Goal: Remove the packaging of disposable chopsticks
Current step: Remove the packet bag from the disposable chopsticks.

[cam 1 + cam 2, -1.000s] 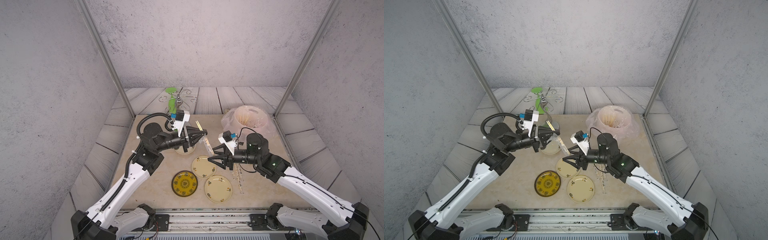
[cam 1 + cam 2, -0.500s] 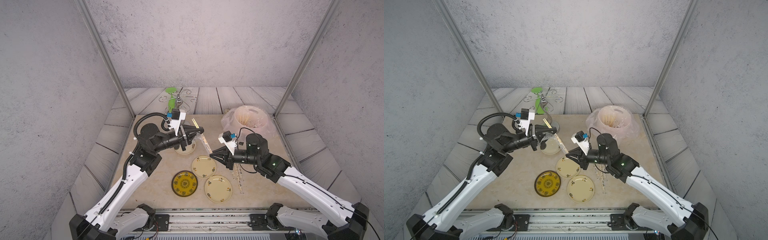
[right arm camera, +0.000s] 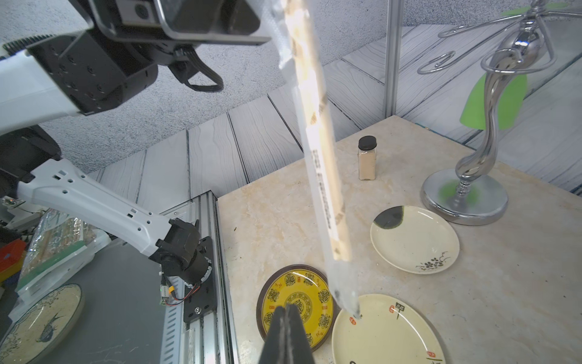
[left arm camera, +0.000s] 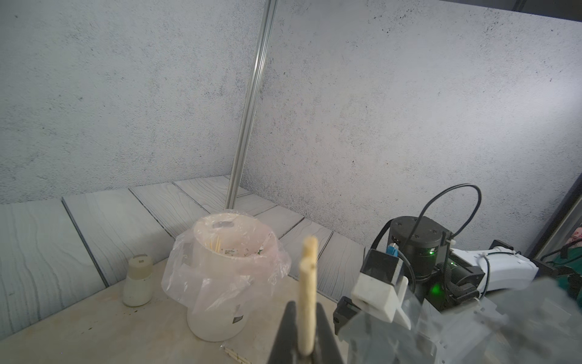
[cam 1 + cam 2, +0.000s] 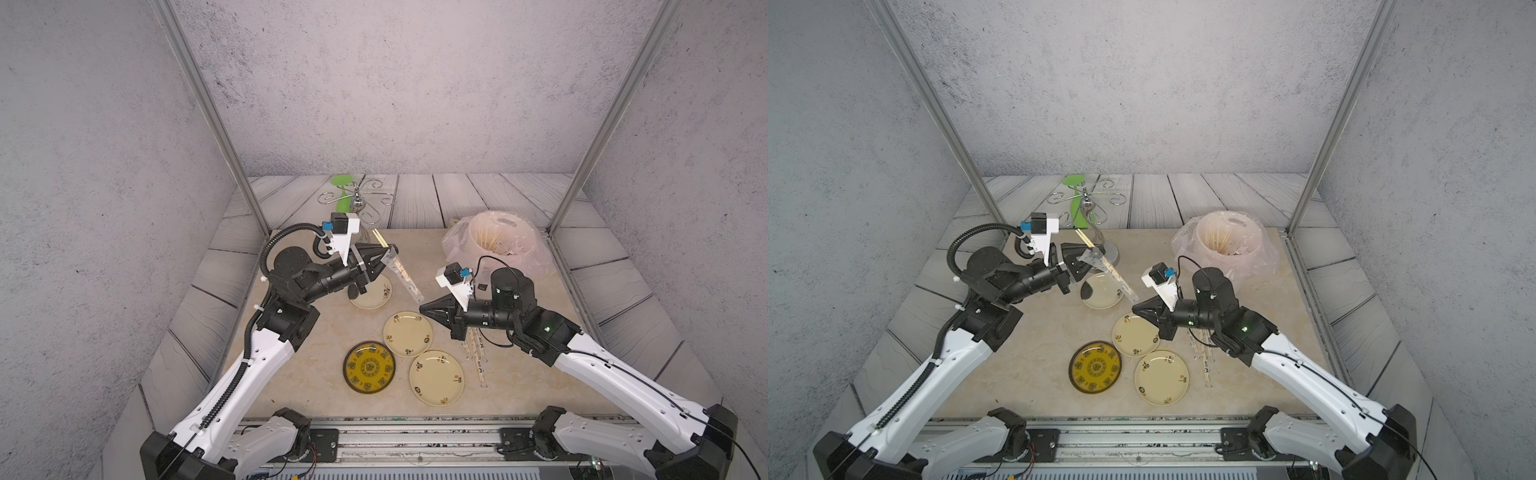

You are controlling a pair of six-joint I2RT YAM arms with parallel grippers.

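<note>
i work over a beige, marble-look bench (image 5: 519,386) ringed by grey plank-printed boards (image 5: 415,199), with speckled grey walls (image 5: 415,104) and bare aluminium posts (image 5: 208,116) closing the cell. towards the back stand a chrome stand with curled hooks (image 5: 357,199) and a white bin lined with a pinkish translucent bag (image 4: 217,324), loose sticks showing inside it. three cream plates with small dark marks (image 5: 407,334) and a yellow plate with a dark rim (image 5: 369,368) lie in the middle of the bench, and a few more wrapped sleeves (image 5: 478,357) lie flat under my right arm. the pair of thin pale wooden disposable chopsticks (image 4: 308,302) is up in the air above the rearmost cream plate, slanting down from my left side towards my right. its bare upper ends poke out behind my left jaws in both top views. the rest sits inside the long clear plastic packaging sleeve with dark printed marks (image 3: 324,189), whose lowest stretch is empty and limp. my left jaws are clamped tight on the disposable chopsticks, one black finger on each side of the wood. my right jaws are pressed fully together, high over the plates, and the sleeve's loose end hangs just beside their tips rather than between them.
</note>
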